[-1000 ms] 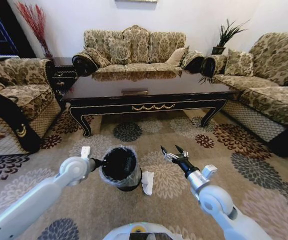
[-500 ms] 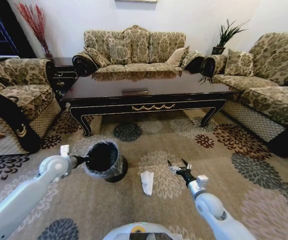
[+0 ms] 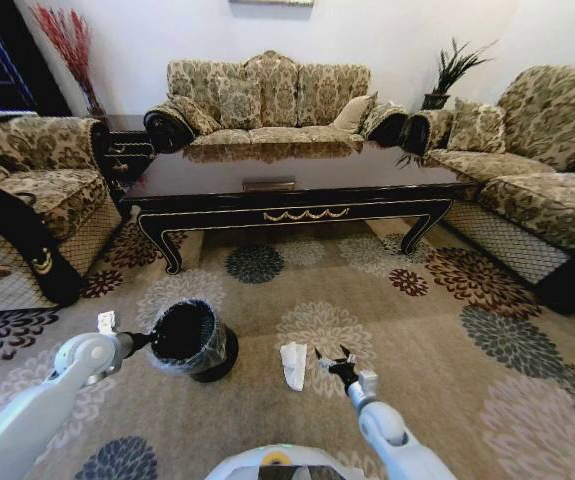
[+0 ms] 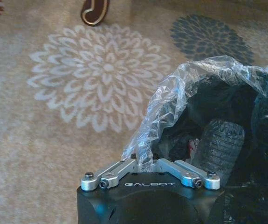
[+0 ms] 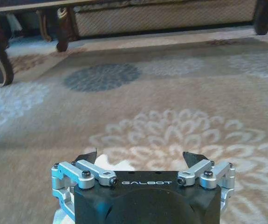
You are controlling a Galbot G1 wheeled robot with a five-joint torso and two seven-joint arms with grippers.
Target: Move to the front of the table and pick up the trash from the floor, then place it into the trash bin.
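Note:
The black trash bin (image 3: 192,340) with its clear liner leans over on the patterned floor (image 3: 447,340), left of centre. My left gripper (image 3: 150,340) is shut on its rim and liner (image 4: 145,158). Inside the trash bin (image 4: 245,121) lies a ribbed clear object with a bit of red beside it. A white crumpled paper, the trash (image 3: 294,364), lies on the carpet just right of the bin. My right gripper (image 3: 331,354) hangs open right beside the paper, low over the carpet. In the right wrist view the paper (image 5: 106,164) shows under the open right gripper (image 5: 140,158). The dark table (image 3: 297,170) stands ahead.
Floral sofas ring the table: one behind it (image 3: 267,95), one on the left (image 3: 27,190), one on the right (image 3: 537,170). A small dark side table (image 3: 127,150) is at the back left. Open carpet lies between me and the table.
My left arm has carried the bin leftward and nearer to me, tipping it. The right gripper has come almost straight down, ending beside the white paper, still open.

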